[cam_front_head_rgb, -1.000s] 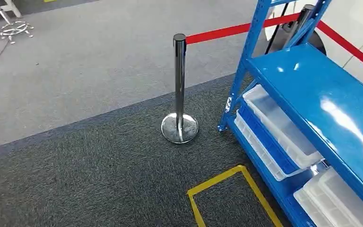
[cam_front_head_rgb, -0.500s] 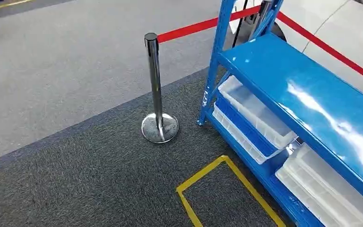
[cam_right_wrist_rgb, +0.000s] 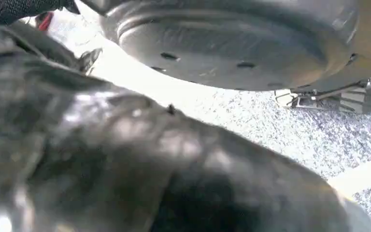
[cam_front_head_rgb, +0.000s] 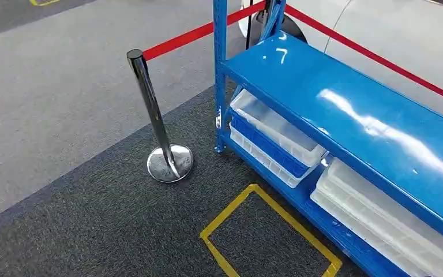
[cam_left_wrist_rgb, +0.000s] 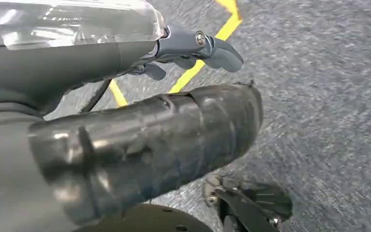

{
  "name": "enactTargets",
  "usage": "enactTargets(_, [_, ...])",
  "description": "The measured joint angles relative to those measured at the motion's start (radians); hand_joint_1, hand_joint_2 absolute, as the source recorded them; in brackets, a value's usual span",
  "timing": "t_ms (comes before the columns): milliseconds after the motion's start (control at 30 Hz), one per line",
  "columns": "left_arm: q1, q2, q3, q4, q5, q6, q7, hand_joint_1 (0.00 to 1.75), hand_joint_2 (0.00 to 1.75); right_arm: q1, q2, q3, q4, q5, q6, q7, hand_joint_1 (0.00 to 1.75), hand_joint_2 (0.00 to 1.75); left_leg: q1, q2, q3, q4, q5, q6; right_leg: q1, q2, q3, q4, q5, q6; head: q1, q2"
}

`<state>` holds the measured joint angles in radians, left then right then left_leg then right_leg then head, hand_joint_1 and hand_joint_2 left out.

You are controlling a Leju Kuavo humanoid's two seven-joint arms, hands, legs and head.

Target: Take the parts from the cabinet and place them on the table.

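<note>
The blue metal cabinet [cam_front_head_rgb: 346, 109] stands at the right of the head view, its glossy top shelf bare. Under that shelf a clear white bin [cam_front_head_rgb: 277, 130] rests on a blue tray [cam_front_head_rgb: 263, 145], and a second white bin [cam_front_head_rgb: 380, 213] lies farther right. I cannot make out any parts inside them. In the left wrist view my left hand [cam_left_wrist_rgb: 198, 46] hangs over the carpet, its fingers apart and holding nothing. My right hand [cam_right_wrist_rgb: 125, 159] is a dark, blurred mass in the right wrist view, and the lie of its fingers is unclear.
A chrome stanchion [cam_front_head_rgb: 150, 109] stands on the dark carpet left of the cabinet. Its red belt [cam_front_head_rgb: 179, 37] runs back past the cabinet's corner post. A yellow tape square [cam_front_head_rgb: 228, 210] marks the floor in front of the cabinet. Lighter grey floor lies beyond.
The whole picture has shifted left, so the camera has turned toward the cabinet. More of the shelf and the second white bin now show. Nothing on the floor or the cabinet has moved.
</note>
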<state>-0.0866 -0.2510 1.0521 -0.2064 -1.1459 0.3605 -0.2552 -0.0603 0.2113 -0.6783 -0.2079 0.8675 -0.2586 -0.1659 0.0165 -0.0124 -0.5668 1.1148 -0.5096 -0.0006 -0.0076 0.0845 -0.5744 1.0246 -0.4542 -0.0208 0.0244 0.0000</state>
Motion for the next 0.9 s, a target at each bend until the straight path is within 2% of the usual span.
enactTargets(33, [0.002, 0.000, 0.001, 0.000, 0.000, 0.000, 0.000, 0.00, 0.00, 0.000, 0.000, 0.000, 0.000, 0.000, 0.000, 0.000, 0.00, 0.00, 0.003, -0.053, 0.030, -0.075, 0.015, 0.006, -0.002, 0.012, -0.003, 0.004, -0.001, 0.003, 0.001, 0.000])
enactTargets(67, [0.002, 0.000, 0.002, 0.000, 0.000, 0.000, 0.000, 0.00, 0.00, -0.003, 0.000, -0.001, 0.000, 0.000, 0.000, 0.000, 0.00, 0.00, 0.004, -0.071, 0.033, -0.095, 0.008, 0.007, 0.004, 0.023, -0.010, 0.012, -0.003, 0.011, 0.001, 0.000])
enactTargets(167, [-0.003, 0.001, 0.003, 0.000, -0.001, 0.000, -0.001, 0.00, 0.00, 0.002, 0.000, -0.005, 0.000, 0.000, 0.000, -0.001, 0.00, 0.00, -0.006, -0.046, 0.036, -0.089, 0.012, 0.018, -0.005, 0.050, -0.017, 0.003, 0.008, 0.032, 0.000, 0.000])
enactTargets(200, [-0.004, 0.000, 0.003, 0.000, 0.001, -0.001, -0.001, 0.00, 0.00, 0.003, -0.002, -0.006, 0.000, 0.000, 0.000, 0.000, 0.00, 0.00, 0.003, -0.031, 0.037, -0.103, 0.021, 0.030, -0.003, 0.055, -0.019, 0.006, 0.007, 0.039, 0.000, 0.000])
enactTargets(233, [-0.005, 0.000, 0.003, 0.000, 0.000, -0.002, -0.002, 0.00, 0.00, 0.004, -0.003, -0.006, 0.000, 0.000, 0.000, -0.001, 0.00, 0.00, 0.002, -0.016, 0.040, -0.108, 0.026, 0.037, -0.002, -0.002, -0.026, 0.027, -0.010, 0.040, 0.001, 0.000])
enactTargets(267, [-0.004, -0.001, 0.004, 0.000, 0.000, -0.003, -0.002, 0.00, 0.00, 0.002, -0.003, -0.006, 0.000, 0.000, 0.000, 0.000, 0.00, 0.00, 0.001, -0.005, 0.039, -0.109, 0.027, 0.046, 0.000, -0.044, -0.048, 0.074, -0.045, 0.044, 0.003, 0.000])
enactTargets(300, [-0.001, -0.002, 0.005, 0.000, 0.000, -0.004, -0.002, 0.00, 0.00, 0.001, -0.003, -0.006, 0.000, 0.000, 0.000, 0.000, 0.00, 0.00, -0.001, 0.008, 0.038, -0.109, 0.026, 0.047, -0.001, -0.061, -0.082, 0.145, -0.085, 0.048, 0.002, 0.000])
enactTargets(333, [0.002, -0.002, 0.006, 0.000, 0.000, -0.004, -0.002, 0.00, 0.00, 0.000, -0.003, -0.007, 0.000, 0.000, 0.000, 0.000, 0.00, 0.00, -0.003, 0.025, 0.037, -0.108, 0.026, 0.048, -0.003, -0.069, -0.120, 0.227, -0.122, 0.052, 0.002, 0.000])
enactTargets(367, [0.004, -0.002, 0.007, 0.000, 0.000, -0.004, -0.002, 0.00, 0.00, 0.000, -0.003, -0.007, 0.000, 0.000, 0.000, 0.000, 0.00, 0.00, -0.004, 0.041, 0.035, -0.107, 0.025, 0.049, -0.006, -0.072, -0.150, 0.288, -0.143, 0.055, 0.003, 0.000])
enactTargets(400, [0.004, -0.002, 0.008, 0.000, 0.000, -0.004, -0.002, 0.00, 0.00, 0.001, -0.003, -0.007, 0.000, 0.000, 0.000, 0.000, 0.00, 0.00, -0.004, 0.054, 0.035, -0.107, 0.024, 0.048, -0.007, -0.075, -0.160, 0.312, -0.141, 0.057, 0.002, 0.000])
enactTargets(433, [0.003, -0.002, 0.008, 0.000, 0.000, -0.005, -0.002, 0.00, 0.00, 0.002, -0.003, -0.007, 0.000, 0.000, 0.000, 0.000, 0.00, 0.00, -0.004, 0.067, 0.036, -0.107, 0.022, 0.048, -0.008, -0.078, -0.143, 0.281, -0.113, 0.058, 0.003, 0.000])
enactTargets(467, [0.001, -0.002, 0.008, 0.000, 0.000, -0.005, -0.002, 0.00, 0.00, 0.004, -0.004, -0.007, 0.000, 0.000, 0.000, 0.000, 0.00, 0.00, -0.004, 0.079, 0.039, -0.107, 0.020, 0.047, -0.007, -0.084, -0.102, 0.208, -0.071, 0.056, 0.002, 0.000])
enactTargets(500, [0.000, -0.003, 0.008, 0.000, 0.000, -0.006, -0.003, 0.00, 0.00, 0.004, -0.005, -0.008, 0.000, 0.000, 0.000, 0.000, 0.00, 0.00, -0.004, 0.089, 0.043, -0.107, 0.017, 0.044, -0.006, -0.098, -0.046, 0.109, -0.027, 0.052, 0.003, 0.000])
enactTargets(533, [-0.001, -0.003, 0.008, 0.000, -0.001, -0.008, -0.003, 0.00, 0.00, 0.003, -0.006, -0.008, 0.000, 0.000, 0.000, 0.000, 0.00, 0.00, -0.005, 0.098, 0.048, -0.107, 0.014, 0.040, -0.002, -0.130, 0.003, 0.023, -0.002, 0.044, 0.003, 0.000])
enactTargets(567, [0.000, -0.003, 0.008, 0.000, -0.002, -0.009, -0.004, 0.00, 0.00, 0.000, -0.006, -0.008, 0.000, 0.000, 0.000, 0.000, 0.00, 0.00, -0.013, 0.106, 0.049, -0.104, 0.009, 0.032, 0.009, -0.153, 0.012, 0.002, -0.016, 0.035, 0.002, 0.000])
enactTargets(600, [0.000, -0.003, 0.008, 0.000, -0.003, -0.010, -0.005, 0.00, 0.00, -0.001, -0.006, -0.008, 0.000, 0.000, 0.000, 0.000, 0.00, 0.00, -0.011, 0.112, 0.051, -0.105, 0.007, 0.027, 0.010, -0.140, 0.009, -0.001, -0.012, 0.027, 0.002, 0.000])
enactTargets(667, [-0.009, -0.004, 0.008, 0.000, -0.004, -0.012, -0.005, 0.00, 0.00, 0.004, -0.007, -0.010, 0.000, 0.000, 0.000, 0.000, 0.00, 0.00, -0.009, 0.128, 0.058, -0.109, 0.007, 0.018, 0.013, -0.123, 0.003, 0.001, -0.014, 0.020, 0.002, 0.000])
enactTargets(700, [-0.009, -0.005, 0.008, 0.000, -0.005, -0.012, -0.005, 0.00, 0.00, 0.005, -0.007, -0.011, 0.000, 0.000, 0.000, 0.000, 0.00, 0.00, -0.014, 0.137, 0.064, -0.110, 0.005, 0.011, 0.010, -0.111, 0.006, -0.009, -0.008, 0.012, 0.002, 0.000])
enactTargets(733, [-0.009, -0.005, 0.008, 0.000, -0.005, -0.012, -0.005, 0.00, 0.00, 0.005, -0.006, -0.012, 0.000, 0.000, 0.000, 0.000, 0.00, 0.00, -0.005, 0.108, 0.060, -0.098, -0.006, 0.005, -0.001, -0.102, 0.015, -0.018, 0.000, 0.006, 0.002, 0.000])
enactTargets(767, [-0.007, -0.005, 0.008, 0.000, -0.006, -0.012, -0.005, 0.00, 0.00, 0.004, -0.007, -0.012, 0.000, 0.000, 0.000, 0.000, 0.00, 0.00, -0.005, 0.064, 0.045, -0.060, -0.037, 0.003, -0.004, -0.093, 0.014, -0.021, 0.003, -0.001, -0.001, 0.000])
enactTargets(800, [-0.005, -0.005, 0.008, 0.000, -0.007, -0.013, -0.005, 0.00, 0.00, 0.002, -0.007, -0.012, 0.000, 0.000, 0.000, 0.000, 0.00, 0.00, -0.003, 0.038, 0.012, 0.011, -0.080, 0.001, -0.004, -0.084, 0.012, -0.021, 0.004, -0.004, -0.002, 0.000])
enactTargets(833, [-0.004, -0.005, 0.008, 0.000, -0.007, -0.013, -0.005, 0.00, 0.00, 0.002, -0.007, -0.012, 0.000, 0.000, 0.000, 0.000, 0.00, 0.00, -0.001, 0.027, -0.027, 0.095, -0.119, -0.002, -0.004, -0.073, 0.011, -0.021, 0.005, -0.005, -0.002, 0.000])
enactTargets(867, [-0.002, -0.005, 0.008, 0.000, -0.008, -0.013, -0.005, 0.00, 0.00, 0.002, -0.007, -0.013, 0.000, 0.000, 0.001, 0.000, 0.00, 0.00, -0.001, 0.023, -0.064, 0.169, -0.144, -0.005, -0.004, -0.061, 0.010, -0.020, 0.005, -0.005, -0.002, 0.000])
enactTargets(900, [0.000, -0.005, 0.008, 0.000, -0.009, -0.013, -0.005, 0.00, 0.00, 0.002, -0.007, -0.013, 0.000, 0.000, 0.001, 0.000, 0.00, 0.00, -0.001, 0.022, -0.084, 0.205, -0.143, -0.007, -0.004, -0.048, 0.011, -0.019, 0.005, -0.005, -0.002, 0.000])
